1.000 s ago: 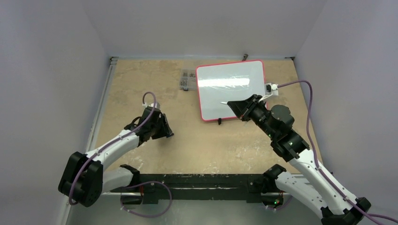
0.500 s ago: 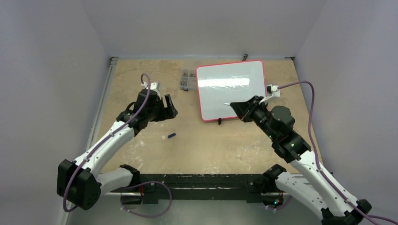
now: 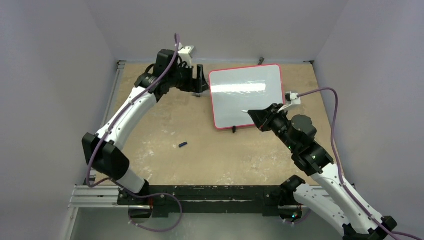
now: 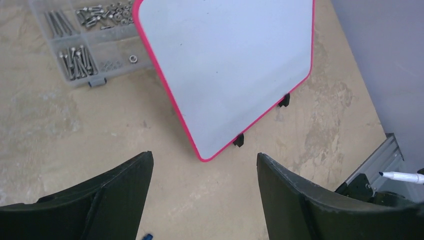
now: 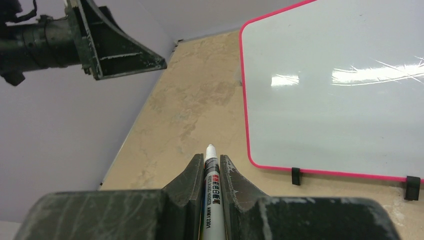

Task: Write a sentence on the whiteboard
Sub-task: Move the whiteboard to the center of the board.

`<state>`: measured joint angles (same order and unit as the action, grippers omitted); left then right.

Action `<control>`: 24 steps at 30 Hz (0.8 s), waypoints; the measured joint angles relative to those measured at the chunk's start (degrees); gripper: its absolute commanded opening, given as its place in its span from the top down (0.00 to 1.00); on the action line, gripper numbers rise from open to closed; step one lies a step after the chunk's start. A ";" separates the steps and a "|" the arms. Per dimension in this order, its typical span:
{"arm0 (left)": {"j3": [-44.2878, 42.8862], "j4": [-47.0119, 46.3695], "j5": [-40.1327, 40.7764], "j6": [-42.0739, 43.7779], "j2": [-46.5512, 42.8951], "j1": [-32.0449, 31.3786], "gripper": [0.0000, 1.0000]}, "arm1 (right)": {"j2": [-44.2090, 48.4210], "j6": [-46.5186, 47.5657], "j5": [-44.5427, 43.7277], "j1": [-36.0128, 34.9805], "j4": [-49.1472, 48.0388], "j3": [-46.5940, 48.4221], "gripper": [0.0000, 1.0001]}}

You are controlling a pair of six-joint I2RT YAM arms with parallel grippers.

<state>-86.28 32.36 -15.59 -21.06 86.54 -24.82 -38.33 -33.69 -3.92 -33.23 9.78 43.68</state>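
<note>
Now your right jaws pinch the uncapped marker (image 5: 210, 172) beside the blank whiteboard (image 3: 240, 107); left jaws gape empty; next, lower the tip onto it.

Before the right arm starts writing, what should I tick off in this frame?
1. Marker gripped: ok, the right gripper is shut on it.
2. Cap off: ok, it lies on the table and the tip is bare.
3. Whiteboard ready: ok, blank, nothing written.
4. Left gripper out of the way: ok, open and empty, up beside the board's left edge near the screw box.
5. Tip on the board: not yet, it is still up in the air.
</note>
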 measured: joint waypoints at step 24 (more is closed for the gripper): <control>-33.59 6.58 -28.37 12.70 36.35 7.37 0.22 | 2.49 2.75 -0.02 0.00 4.13 -0.63 1.00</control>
<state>-119.87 38.94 -43.97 -8.36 122.89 -17.45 -35.83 -30.94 -3.95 -33.23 13.91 43.05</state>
